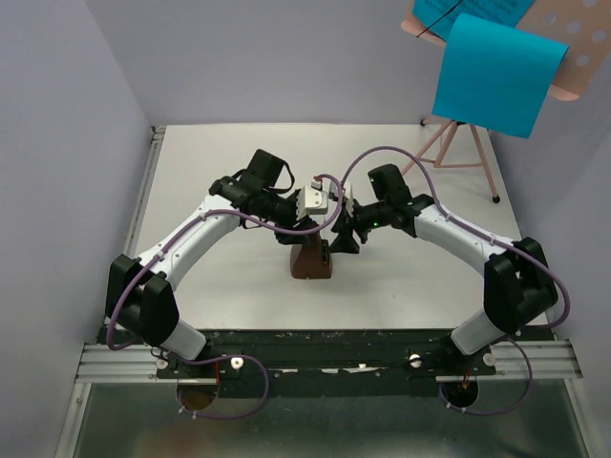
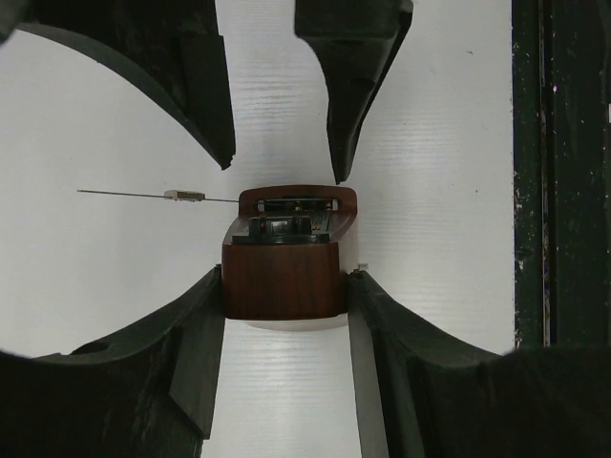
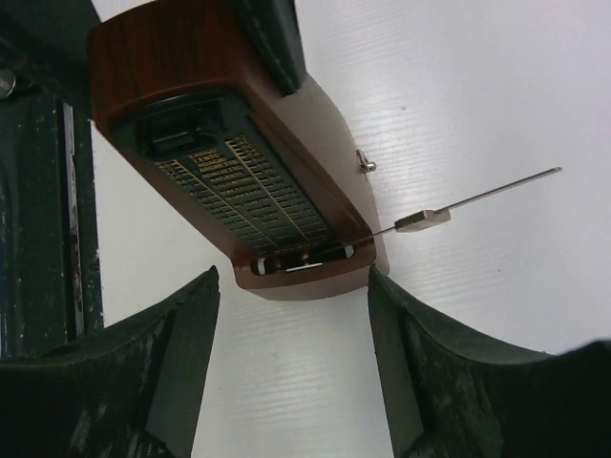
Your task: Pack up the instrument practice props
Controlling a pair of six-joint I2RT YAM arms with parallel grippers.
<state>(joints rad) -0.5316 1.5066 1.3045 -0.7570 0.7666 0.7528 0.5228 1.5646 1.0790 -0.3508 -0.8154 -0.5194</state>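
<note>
Clamping the metronome (image 1: pixel 312 260) mid-table in the left gripper (image 2: pixel 284 279); hovering near its base with the right gripper (image 3: pixel 293 275), jaws wide, not touching. Probably next: closing gently, minding the pendulum rod (image 2: pixel 134 195) jutting toward 12 o'clock.

No legible text anywhere; only unreadable fine scale marks on the metronome (image 3: pixel 239 162) face.

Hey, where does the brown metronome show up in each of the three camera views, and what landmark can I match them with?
Top external: metronome near the middle of the table.
Left wrist: metronome at picture centre, slightly low.
Right wrist: metronome upper left, slanting toward the centre.
Shared landmark: the dark rail along the near edge; it runs down the right side in left wrist and the left side in right wrist.
</note>
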